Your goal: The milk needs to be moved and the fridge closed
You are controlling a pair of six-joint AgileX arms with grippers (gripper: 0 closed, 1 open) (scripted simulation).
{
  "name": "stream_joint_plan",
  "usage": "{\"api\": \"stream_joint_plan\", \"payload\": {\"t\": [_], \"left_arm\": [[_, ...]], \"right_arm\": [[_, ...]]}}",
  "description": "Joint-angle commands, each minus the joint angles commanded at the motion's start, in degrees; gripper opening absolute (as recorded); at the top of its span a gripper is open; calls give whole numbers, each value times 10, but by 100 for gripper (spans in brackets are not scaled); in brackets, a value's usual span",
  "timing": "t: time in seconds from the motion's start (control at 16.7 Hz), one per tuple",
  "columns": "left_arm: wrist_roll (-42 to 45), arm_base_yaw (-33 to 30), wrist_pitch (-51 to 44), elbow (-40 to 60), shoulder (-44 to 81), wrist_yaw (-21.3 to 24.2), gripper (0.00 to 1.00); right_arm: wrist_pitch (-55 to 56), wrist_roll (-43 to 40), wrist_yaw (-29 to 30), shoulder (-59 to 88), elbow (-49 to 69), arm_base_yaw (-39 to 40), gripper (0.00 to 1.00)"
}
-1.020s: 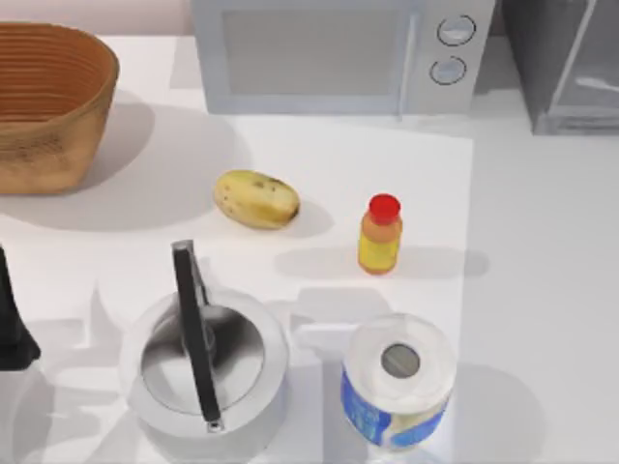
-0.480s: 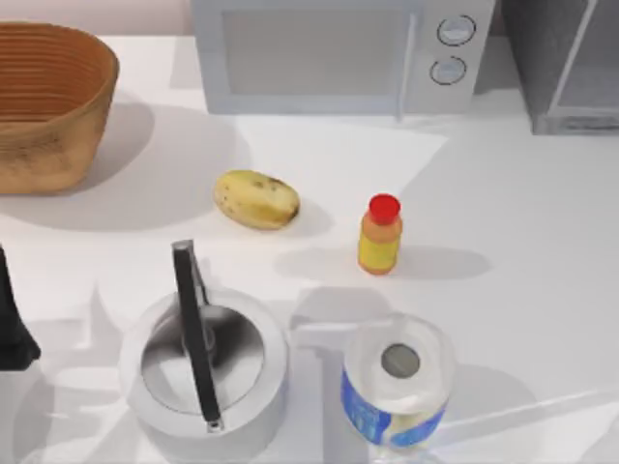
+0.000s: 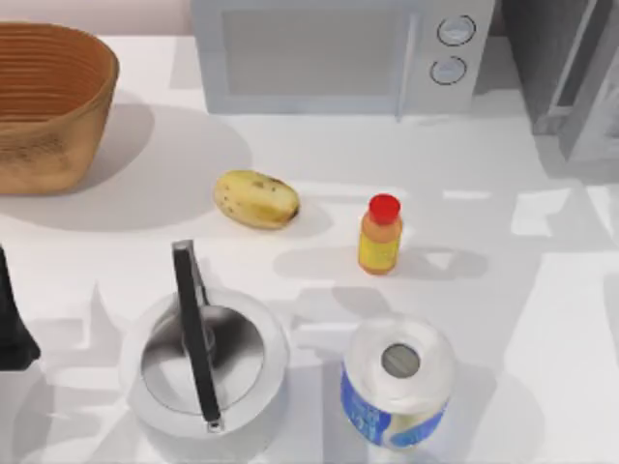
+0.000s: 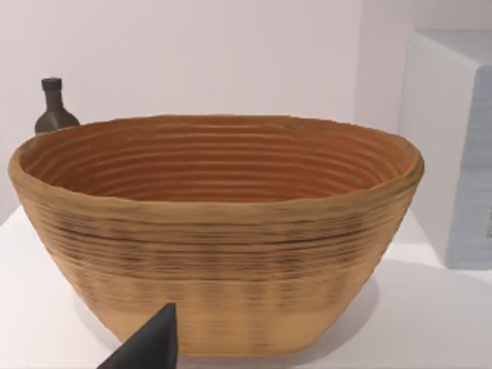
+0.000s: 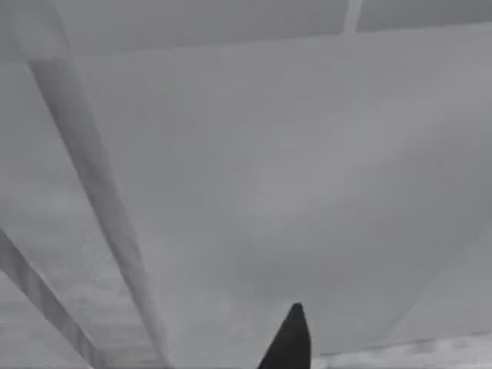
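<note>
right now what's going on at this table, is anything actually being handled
Nothing on the table is being held. The right gripper is up against the fridge's pale framed door at the table's far right corner, apparently working on closing it. The left arm sits parked at the left edge, facing the wicker basket. The potato, red-capped bottle, kettle and paper roll stand untouched.

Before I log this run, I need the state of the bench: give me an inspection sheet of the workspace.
Surface: white table, shadowed.
Job's things: fridge at top view's far right, its door close before the right wrist camera; milk: nothing seen.
Clutter: basket, microwave, potato, red-capped bottle, kettle, paper roll, dark bottle.
Grippers: left gripper at left edge; right gripper at the door.
Cables: nothing seen.
Surroundings: pale wall.
</note>
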Motion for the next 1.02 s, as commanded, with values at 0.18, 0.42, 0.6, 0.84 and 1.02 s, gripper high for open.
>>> {"api": "stream_joint_plan", "payload": {"t": [0.18,0.42,0.6,0.84,1.02], "left_arm": [[0,0,0,0,0,0,100],[0,0,0,0,0,0,100],[0,0,0,0,0,0,100],[0,0,0,0,0,0,100],[0,0,0,0,0,0,100]], "right_arm": [[18,30,31,-15,-15,32,100],[16,28,34,-12,-17,23,100],[10,28,35,11,6,23,100],[-10,28,34,100,117,25,100],[-28,29,36,162,205,25,100]]}}
